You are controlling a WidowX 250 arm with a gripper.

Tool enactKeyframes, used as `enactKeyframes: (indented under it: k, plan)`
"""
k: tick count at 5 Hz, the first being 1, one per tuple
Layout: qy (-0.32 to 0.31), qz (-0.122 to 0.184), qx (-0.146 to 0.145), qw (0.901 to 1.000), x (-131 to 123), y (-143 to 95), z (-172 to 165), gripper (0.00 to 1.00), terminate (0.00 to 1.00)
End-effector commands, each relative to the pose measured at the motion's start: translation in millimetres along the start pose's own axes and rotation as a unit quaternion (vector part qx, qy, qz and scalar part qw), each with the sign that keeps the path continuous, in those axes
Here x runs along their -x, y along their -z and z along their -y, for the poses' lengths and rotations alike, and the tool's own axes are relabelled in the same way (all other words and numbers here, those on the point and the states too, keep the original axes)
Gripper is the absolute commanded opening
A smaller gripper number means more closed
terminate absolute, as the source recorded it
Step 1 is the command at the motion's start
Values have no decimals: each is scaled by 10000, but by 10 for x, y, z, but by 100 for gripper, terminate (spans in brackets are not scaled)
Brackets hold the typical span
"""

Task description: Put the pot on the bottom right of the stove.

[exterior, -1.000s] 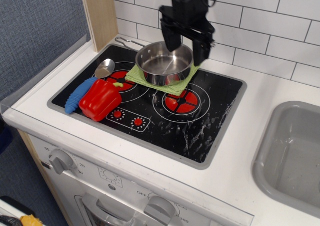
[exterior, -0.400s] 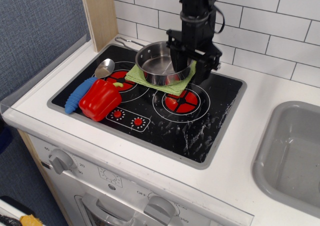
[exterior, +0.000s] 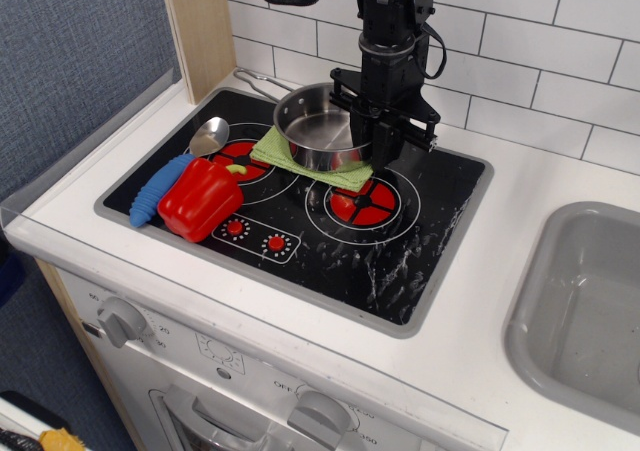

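The pincer [exterior: 380,143] was closed on the right rim of the pot [exterior: 318,128]. The pot sat on a green cloth [exterior: 318,165] at the rear of the stove [exterior: 410,241]

One camera looks down from front-right, fairly near, onto the stove [exterior: 420,256].

Matte black arm [exterior: 392,31] (looped black cables), blocky pincer [exterior: 383,136]

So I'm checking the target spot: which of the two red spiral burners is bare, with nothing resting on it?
The right burner, in front of the gripper. The left burner is partly covered by the red pepper and the green cloth under the pot.
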State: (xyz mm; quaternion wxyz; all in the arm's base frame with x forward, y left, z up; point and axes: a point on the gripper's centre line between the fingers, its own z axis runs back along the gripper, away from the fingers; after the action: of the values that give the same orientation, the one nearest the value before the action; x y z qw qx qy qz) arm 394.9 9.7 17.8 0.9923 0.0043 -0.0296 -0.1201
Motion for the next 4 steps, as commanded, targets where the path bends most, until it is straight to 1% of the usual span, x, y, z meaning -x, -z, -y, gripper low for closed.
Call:
enactKeyframes:
  k: [1,2,3,4]
  plan:
    - [62,794,99,9968,-53,-624,56,0,0]
    - [187,1204,114,9925,70,-958,161,0,0]
    - [625,1250,-24,9902,291,-1035,414,0,0]
    - [1371,909,-377,9857,625,-813,739,0,0]
